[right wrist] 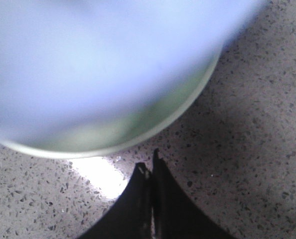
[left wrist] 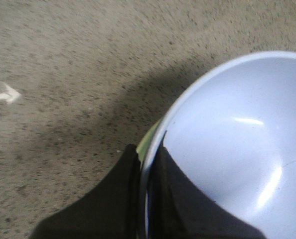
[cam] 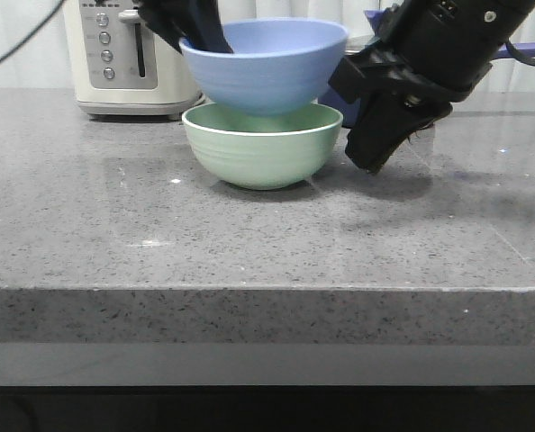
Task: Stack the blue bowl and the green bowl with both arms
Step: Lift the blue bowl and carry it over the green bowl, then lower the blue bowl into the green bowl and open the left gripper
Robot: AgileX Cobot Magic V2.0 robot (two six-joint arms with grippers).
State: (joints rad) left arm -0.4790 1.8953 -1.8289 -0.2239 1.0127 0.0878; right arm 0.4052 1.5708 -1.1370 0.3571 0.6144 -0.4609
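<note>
Left gripper (left wrist: 144, 172) pinching blue bowl (cam: 266, 65) rim (above green bowl (cam: 262, 144))

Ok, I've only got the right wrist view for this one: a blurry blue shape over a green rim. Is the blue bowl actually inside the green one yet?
Observer: Its base sits in the green bowl's mouth in the front view; the blue bowl stands well above the rim.
Operator: Who's holding it?
Observer: The left gripper is clamped on the blue bowl's rim, one finger inside, one outside.
Operator: My gripper looks closed. Does it touch anything?
Observer: The right gripper is shut on nothing, just right of the green bowl above the counter; contact is hard to judge.
Operator: Anything behind?
Observer: A cream toaster, back left.
</note>
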